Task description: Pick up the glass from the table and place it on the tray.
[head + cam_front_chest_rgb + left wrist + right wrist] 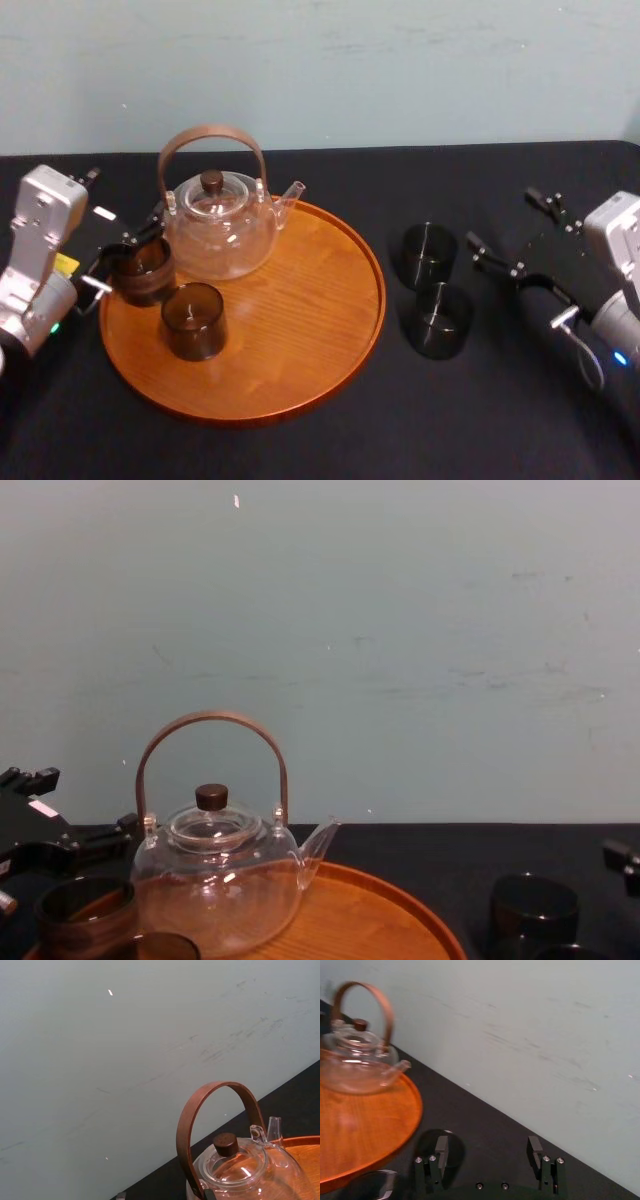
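Observation:
The round orange-brown tray (320,300) lies left of centre and carries a clear glass teapot (220,225). My left gripper (125,262) reaches in over the tray's left edge, its fingers open above a dark glass (142,270), also seen low in the chest view as the glass (85,910). A second dark glass (193,320) stands on the tray just in front of it. Two more dark glasses (428,252) (440,318) stand on the table to the right of the tray. My right gripper (500,218) (487,1149) is open beside them with nothing between its fingers.
The table wears a black cloth (520,420) and ends at a pale green wall (400,70). The teapot's tall brown hoop handle (210,720) rises well above the tray. Bare wood (300,340) covers the tray's right and front parts.

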You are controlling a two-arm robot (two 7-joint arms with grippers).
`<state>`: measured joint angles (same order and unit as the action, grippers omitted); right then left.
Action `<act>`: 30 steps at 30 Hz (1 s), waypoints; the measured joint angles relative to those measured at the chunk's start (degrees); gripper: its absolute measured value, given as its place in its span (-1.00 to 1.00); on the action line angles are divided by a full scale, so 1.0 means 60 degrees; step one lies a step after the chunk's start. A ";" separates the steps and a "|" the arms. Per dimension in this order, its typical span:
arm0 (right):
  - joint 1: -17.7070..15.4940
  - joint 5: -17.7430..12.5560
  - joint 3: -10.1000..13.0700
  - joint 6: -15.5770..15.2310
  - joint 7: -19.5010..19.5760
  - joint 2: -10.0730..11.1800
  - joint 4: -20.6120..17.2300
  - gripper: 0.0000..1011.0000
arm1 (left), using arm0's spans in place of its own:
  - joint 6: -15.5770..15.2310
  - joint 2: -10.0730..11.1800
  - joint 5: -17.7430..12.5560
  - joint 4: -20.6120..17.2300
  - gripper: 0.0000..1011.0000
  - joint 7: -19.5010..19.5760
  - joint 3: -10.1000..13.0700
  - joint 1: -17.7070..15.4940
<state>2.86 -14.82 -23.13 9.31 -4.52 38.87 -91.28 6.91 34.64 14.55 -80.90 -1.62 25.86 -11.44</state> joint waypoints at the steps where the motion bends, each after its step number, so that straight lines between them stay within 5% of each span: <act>1: -0.0170 0.0000 0.0028 0.0041 -0.0078 0.0078 -0.0196 0.98 | 0.0000 0.0000 -0.0001 0.0000 0.98 0.0000 0.0000 0.0001; 11: -0.1053 -0.0051 0.0242 0.0178 -0.0457 0.0420 -0.1049 0.98 | 0.0000 0.0000 0.0000 0.0000 0.98 0.0000 0.0000 0.0001; 22: -0.1631 -0.0042 0.0363 0.0277 -0.0863 0.0526 -0.1416 0.98 | 0.0000 0.0000 0.0000 0.0000 0.98 0.0000 0.0000 0.0001; 30: -0.1792 -0.0527 0.0455 0.0153 -0.1478 0.0442 -0.1425 0.98 | 0.0000 0.0000 0.0000 0.0000 0.98 0.0000 0.0000 0.0000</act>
<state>-7.90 -17.99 -20.40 10.22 -13.39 41.52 -99.82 6.91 34.65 14.55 -80.90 -1.62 25.86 -11.44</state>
